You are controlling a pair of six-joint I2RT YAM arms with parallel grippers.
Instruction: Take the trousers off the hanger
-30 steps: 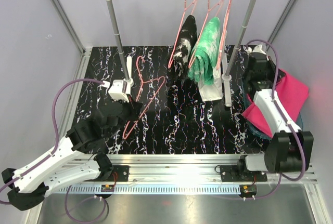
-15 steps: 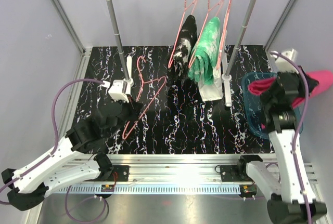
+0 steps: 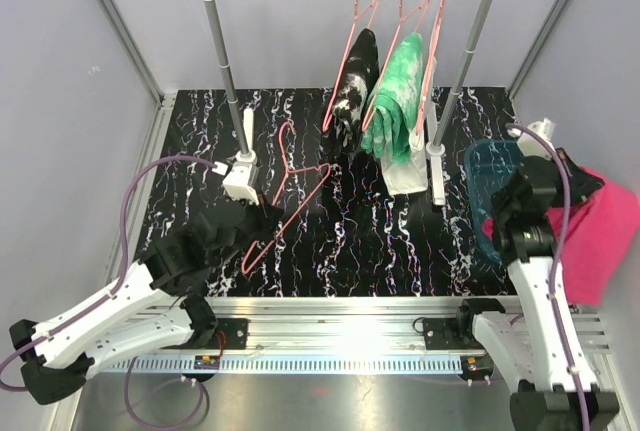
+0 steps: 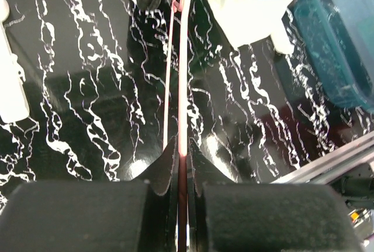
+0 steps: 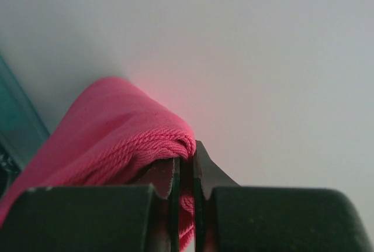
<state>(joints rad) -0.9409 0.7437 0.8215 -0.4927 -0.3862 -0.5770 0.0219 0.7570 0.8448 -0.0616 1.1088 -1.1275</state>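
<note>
Magenta trousers (image 3: 605, 236): swung right, past the teal bin (image 3: 492, 166), since half a second ago; right claw (image 5: 186, 152) clenched on a fold. Left claw (image 4: 182, 164): clamped on the empty pink hanger (image 3: 290, 191). Advice: carry cloth back over bin before letting go.

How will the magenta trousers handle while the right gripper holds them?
Probably floppy: the magenta trousers hang in a loose sheet from the right gripper. Likely light: one pinched fold carries them. The knit weave looks grippy, not slippery.

magenta trousers (image 3: 610, 241) swung right past bin (image 3: 490, 163), empty hanger (image 4: 185, 59) shifted right
</note>
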